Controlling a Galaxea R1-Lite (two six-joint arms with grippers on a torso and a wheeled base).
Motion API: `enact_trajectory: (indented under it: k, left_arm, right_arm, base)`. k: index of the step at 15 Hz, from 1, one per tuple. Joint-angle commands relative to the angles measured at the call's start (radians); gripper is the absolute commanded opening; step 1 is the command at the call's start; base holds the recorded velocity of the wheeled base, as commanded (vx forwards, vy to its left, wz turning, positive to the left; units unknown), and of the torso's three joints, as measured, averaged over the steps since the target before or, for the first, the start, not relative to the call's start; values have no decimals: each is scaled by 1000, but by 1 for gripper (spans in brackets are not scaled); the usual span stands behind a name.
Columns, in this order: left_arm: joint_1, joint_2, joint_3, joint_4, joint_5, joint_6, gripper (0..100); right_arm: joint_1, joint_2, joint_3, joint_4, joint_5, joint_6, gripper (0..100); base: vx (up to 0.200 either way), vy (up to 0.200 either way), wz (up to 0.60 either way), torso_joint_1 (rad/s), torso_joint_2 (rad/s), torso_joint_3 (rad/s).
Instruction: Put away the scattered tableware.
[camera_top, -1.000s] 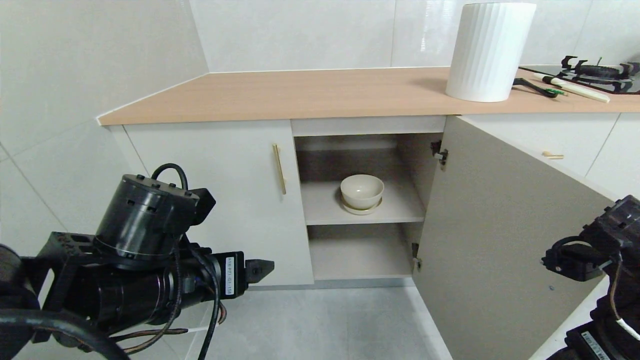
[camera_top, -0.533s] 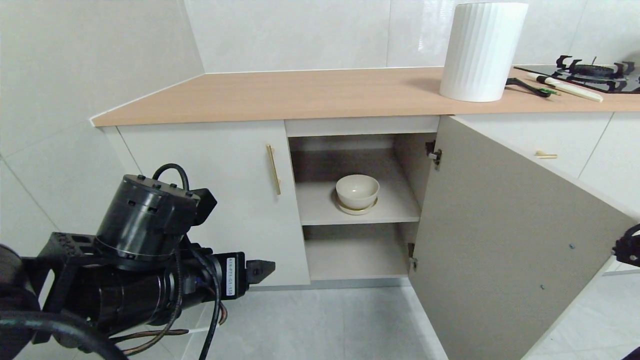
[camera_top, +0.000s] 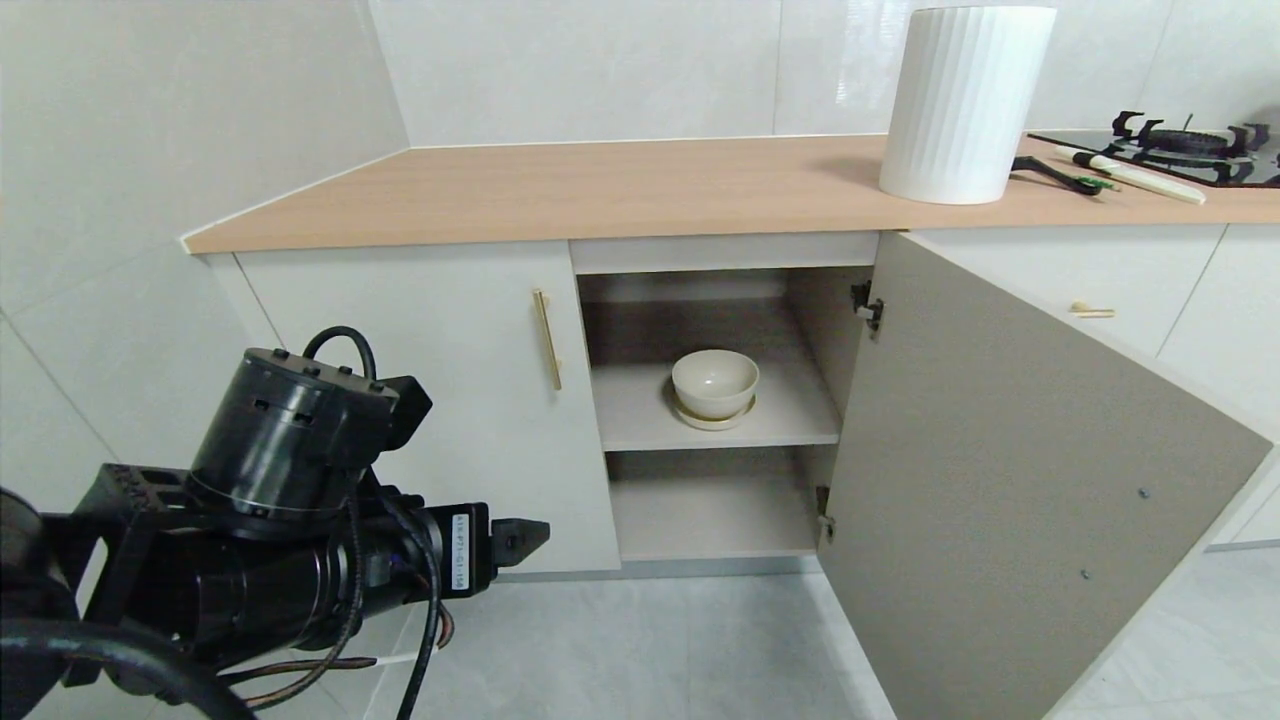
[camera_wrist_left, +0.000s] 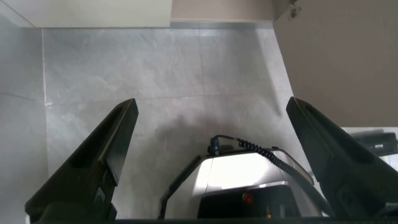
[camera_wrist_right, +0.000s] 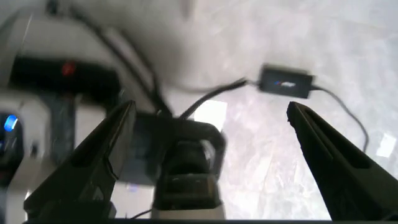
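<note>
Right gripper (camera_wrist_right: 209, 112) has pulled away from the outer edge of the cabinet (camera_top: 700, 252)'s open door (camera_top: 1000, 480) over the last second. Camera panned a bit too; bowl (camera_top: 715, 380) unmoved. Right jaws are wide apart with nothing between them, over floor with a small black box (camera_wrist_right: 286, 81) on a cable, blurred.

Left gripper (camera_wrist_left: 211, 106) keeps the same pose: low, left of the cabinet, roughly level, tip aimed toward the cabinet's base. Jaws are apart and empty, with grey floor tile (camera_top: 650, 640) under them.

Bowl sits upright on a saucer (camera_top: 712, 421) on the cabinet's upper shelf (camera_top: 790, 415). Cabinet's left door (camera_top: 430, 400) is shut and has a gold handle (camera_top: 546, 338).

Wood countertop (camera_top: 600, 190) tops the cabinet. White ribbed canister (camera_top: 965, 100) stands on it above the cabinet's right side. Utensils (camera_top: 1130, 177) and stove (camera_top: 1190, 140) are further right. White tiled wall (camera_top: 600, 60) is behind.
</note>
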Motion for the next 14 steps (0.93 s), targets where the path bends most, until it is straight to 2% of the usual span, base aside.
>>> enact_trajectory:
  k: [1,4,6,10,14]
  left_arm:
    - [0,-1,0,0,1,-1,100]
    - [0,1,0,0,1,-1,100]
    - [0,-1,0,0,1,-1,100]
    - [0,4,0,0,-1,-1,100]
    - [0,5,-1,0,-1,-1,100]
  right_arm:
    - [-108,18,-15,-13,-12,-1,100]
    - [-262,167,11,-148,-7,6,100]
    - [-340,277,56,-313,-2,10,100]
    - [-346,378,157,-622,25,91,100]
    - [-274,437,205,-750,99,174,100]
  base:
    - [0,0,0,0,0,0]
    - [0,0,0,0,0,0]
    - [0,0,0,0,0,0]
    - [0,0,0,0,0,0]
    - [0,0,0,0,0,0]
